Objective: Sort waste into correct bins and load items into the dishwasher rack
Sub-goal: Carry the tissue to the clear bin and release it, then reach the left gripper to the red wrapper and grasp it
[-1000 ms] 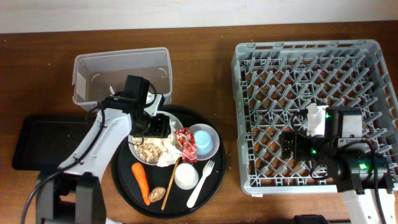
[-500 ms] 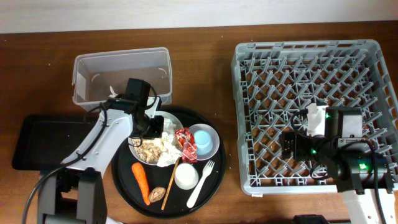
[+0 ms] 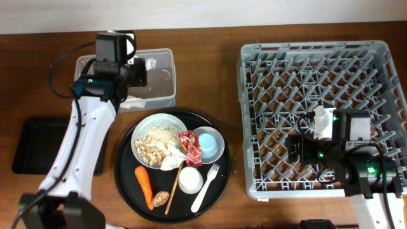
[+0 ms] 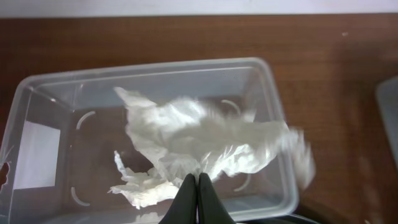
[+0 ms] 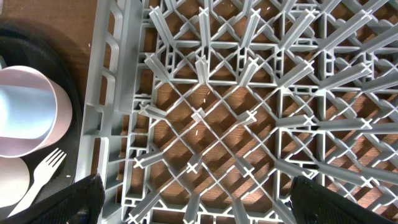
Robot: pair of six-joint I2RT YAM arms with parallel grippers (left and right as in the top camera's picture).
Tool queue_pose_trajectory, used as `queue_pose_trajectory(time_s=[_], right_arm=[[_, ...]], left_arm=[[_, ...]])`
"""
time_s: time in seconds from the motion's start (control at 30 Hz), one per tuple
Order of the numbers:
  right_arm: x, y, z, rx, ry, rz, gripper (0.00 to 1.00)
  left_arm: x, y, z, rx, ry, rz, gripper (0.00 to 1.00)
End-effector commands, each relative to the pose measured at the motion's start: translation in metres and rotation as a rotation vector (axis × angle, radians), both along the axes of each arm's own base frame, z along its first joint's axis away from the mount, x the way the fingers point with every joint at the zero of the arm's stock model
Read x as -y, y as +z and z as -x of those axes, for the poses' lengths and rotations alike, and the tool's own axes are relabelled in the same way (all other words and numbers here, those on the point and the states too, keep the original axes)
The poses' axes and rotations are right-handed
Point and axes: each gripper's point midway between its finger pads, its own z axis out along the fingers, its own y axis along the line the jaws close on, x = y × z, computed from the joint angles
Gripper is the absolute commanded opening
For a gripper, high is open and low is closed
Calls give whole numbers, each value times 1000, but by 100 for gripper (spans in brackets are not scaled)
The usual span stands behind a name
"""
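My left gripper (image 4: 197, 178) is shut on a crumpled white napkin (image 4: 199, 140), which hangs over the inside of the clear tub (image 4: 273, 124). Overhead, that gripper (image 3: 141, 73) is above the tub (image 3: 162, 79) at the back left. The grey plate (image 3: 141, 130) on the round black tray holds beige scraps (image 3: 156, 141) and another napkin (image 3: 170, 159). Beside it lie a red wrapper (image 3: 189, 145), a pink bowl (image 5: 53, 118) with a pale cup (image 5: 22, 115) in it, a white cup (image 3: 190, 180), a fork (image 3: 206, 184), a carrot (image 3: 144, 184), a brown lump (image 3: 162, 198) and a stick (image 3: 175, 187). My right gripper (image 5: 199, 199) is open over the rack (image 3: 318, 57).
The shallow black tray (image 3: 35, 143) lies at the left edge, partly under my left arm. The round black tray (image 3: 124, 191) sits in front of the tub, left of the rack. My right arm hangs over the rack's front right part.
My left gripper shut on a napkin at the plate, lifted it and carried it back and left over the clear tub. The right arm has not moved.
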Motion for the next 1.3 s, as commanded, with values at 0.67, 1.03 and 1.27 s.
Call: queue_pose_trajectory(time_s=[0.67,1.03,1.27], right_arm=[[-3,7,-2,16,10,-9,98],[-3,7,-2,16,10,-8,98],[-3,7,-2,16,10,-8,98]], left_arm=[[123,-144,144,-645,-251,335,93],[140,-155,147,-627,-303,435,1],[113,-135,151,-634,-225,448,63]])
